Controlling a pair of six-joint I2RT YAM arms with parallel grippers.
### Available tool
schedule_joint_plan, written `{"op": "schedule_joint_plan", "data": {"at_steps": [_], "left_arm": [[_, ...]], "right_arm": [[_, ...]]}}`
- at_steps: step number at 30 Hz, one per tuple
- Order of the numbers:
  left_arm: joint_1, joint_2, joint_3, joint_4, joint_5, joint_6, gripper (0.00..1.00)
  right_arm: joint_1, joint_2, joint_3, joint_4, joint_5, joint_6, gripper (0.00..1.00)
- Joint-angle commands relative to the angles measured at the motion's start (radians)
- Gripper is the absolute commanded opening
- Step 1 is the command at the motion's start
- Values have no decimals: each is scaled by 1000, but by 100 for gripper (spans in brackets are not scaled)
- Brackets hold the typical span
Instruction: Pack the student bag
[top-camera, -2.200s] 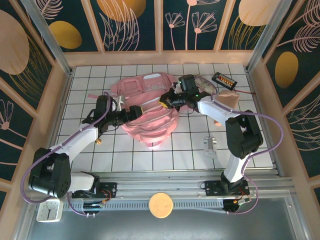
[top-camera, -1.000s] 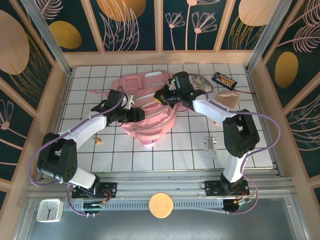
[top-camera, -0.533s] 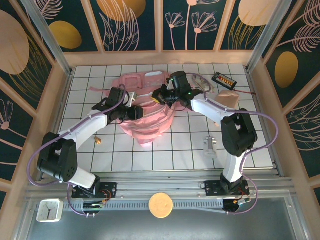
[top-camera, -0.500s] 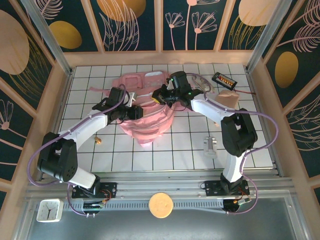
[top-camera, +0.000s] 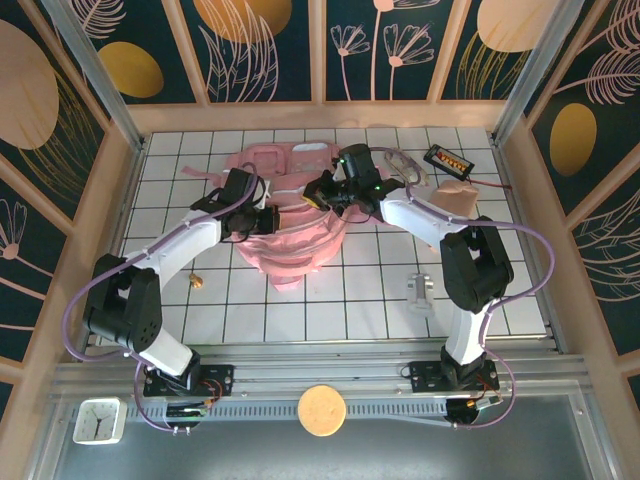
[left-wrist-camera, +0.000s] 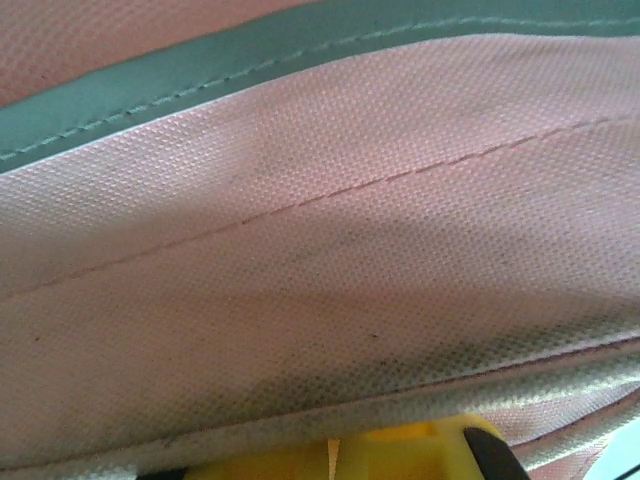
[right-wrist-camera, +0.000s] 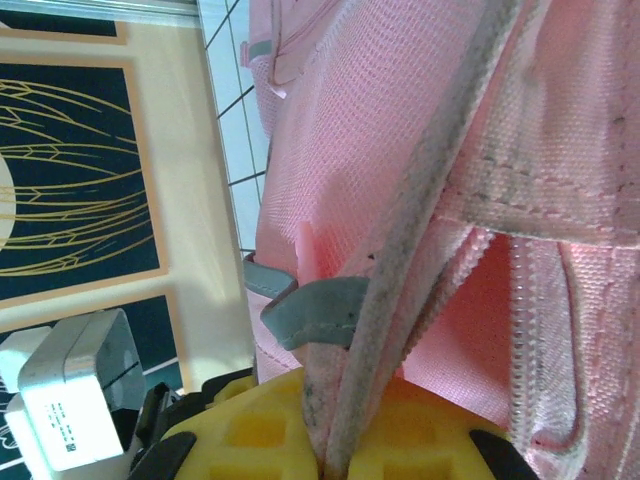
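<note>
The student bag (top-camera: 292, 238), a large soft pink backpack, sits bunched up in the middle of the tiled table. My left gripper (top-camera: 262, 222) is at its left side. In the left wrist view its yellow pads (left-wrist-camera: 400, 455) are shut together under a piped edge of the pink fabric (left-wrist-camera: 320, 250). My right gripper (top-camera: 318, 197) is at the bag's back right rim. In the right wrist view it (right-wrist-camera: 335, 455) is shut on a grey piped edge (right-wrist-camera: 400, 260) of the bag (right-wrist-camera: 400, 120), beside a grey-green tab (right-wrist-camera: 320, 310).
A black calculator (top-camera: 447, 158) and a beige pouch (top-camera: 456, 197) lie at the back right. A small white object (top-camera: 419, 290) stands right of centre and a tiny brown one (top-camera: 198, 282) to the left. A clock (top-camera: 98, 420) and a cork disc (top-camera: 321, 408) sit by the arm bases.
My left gripper has gone from wide open to shut at the bag's left side. Both arms have moved only a little, and the bag has kept about the same shape between them.
</note>
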Motion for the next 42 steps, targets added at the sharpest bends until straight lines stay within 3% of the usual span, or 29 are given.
{"op": "schedule_joint_plan", "data": {"at_steps": [1, 4, 13, 21, 27, 30, 32, 34, 35, 36, 40, 42], "left_arm": [[21, -34, 28, -55, -191, 67, 0], [64, -85, -22, -113, -254, 78, 0], [233, -125, -98, -134, -265, 70, 0], [309, 3, -46, -19, -381, 78, 0], [339, -89, -101, 78, -487, 162, 0], [377, -140, -136, 117, -412, 206, 2], [377, -174, -168, 146, -338, 231, 10], [377, -224, -194, 175, -271, 244, 34], [377, -260, -213, 198, -243, 244, 58], [377, -298, -228, 220, -211, 248, 97], [364, -400, -229, 233, -122, 293, 99], [271, -414, -201, 217, -133, 363, 99]], "right_arm": [[-6, -63, 7, -71, -104, -87, 0], [-34, -82, -11, -98, -101, -121, 0], [-86, -106, -47, -123, -146, -203, 0], [-112, -100, -34, -150, -257, -311, 0], [-145, -70, 0, -209, -324, -395, 0], [-155, -28, 59, -293, -382, -476, 0], [-154, -16, 90, -321, -399, -504, 0], [-152, -10, 107, -303, -420, -484, 0], [-153, -13, 109, -283, -427, -460, 0], [-152, -17, 105, -254, -430, -429, 0], [-150, -33, 65, -138, -451, -290, 0], [-141, -38, 51, -96, -451, -236, 0]]}}
